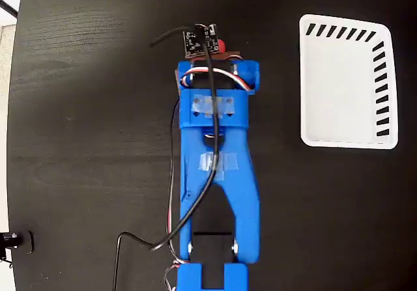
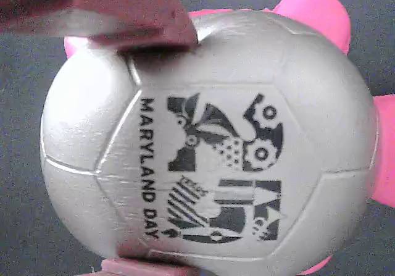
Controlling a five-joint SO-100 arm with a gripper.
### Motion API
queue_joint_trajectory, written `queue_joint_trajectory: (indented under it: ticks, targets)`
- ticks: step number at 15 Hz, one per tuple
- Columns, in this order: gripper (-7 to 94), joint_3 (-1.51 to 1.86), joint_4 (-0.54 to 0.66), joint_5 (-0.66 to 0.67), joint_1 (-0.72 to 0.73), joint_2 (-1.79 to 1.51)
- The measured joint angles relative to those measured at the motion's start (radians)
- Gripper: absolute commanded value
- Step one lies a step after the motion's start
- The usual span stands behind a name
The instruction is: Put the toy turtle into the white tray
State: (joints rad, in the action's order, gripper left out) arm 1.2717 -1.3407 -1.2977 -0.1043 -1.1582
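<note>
Blue arm is stretching up the middle of the black bench in the fixed view, seen from above, wrist end with a small circuit board and dark cables sitting near the top. The toy turtle is lying under that wrist end, almost fully hidden there; only a small red bit is peeking out just right of the board.

In the wrist view the toy turtle is filling nearly the whole frame: rounded silvery shell with seam lines, a dark printed logo and the words "MARYLAND DAY" running sideways, pink-red limbs poking out at the top right, right edge and left edge. The hand is sitting around the shell, one reddish finger lying across the upper left of the shell, the other finger just showing at the bottom edge against the lower shell. Both are touching the turtle, so the hand is closing on it or gripping it, narrow to the shell's width. Whether the turtle is resting on the bench or lifted, cannot tell.

The white tray is sitting at the right of the fixed view, well apart from arm and turtle, dark slot stripes showing along its top and right walls.
</note>
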Motion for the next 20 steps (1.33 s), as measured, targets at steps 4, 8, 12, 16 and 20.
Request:
queue_joint_trajectory:
  ticks: [4,8,12,16,20]
  targets:
    - [0,0.000,-0.060,0.120,-0.005,-0.123]
    - [0,0.000,-0.121,0.267,-0.037,-0.255]
    - [0,0.000,-0.153,0.442,-0.081,-0.402]
    - [0,0.006,-0.129,0.733,-0.153,-0.494]
    - [0,0.008,-0.060,0.977,-0.339,-0.499]
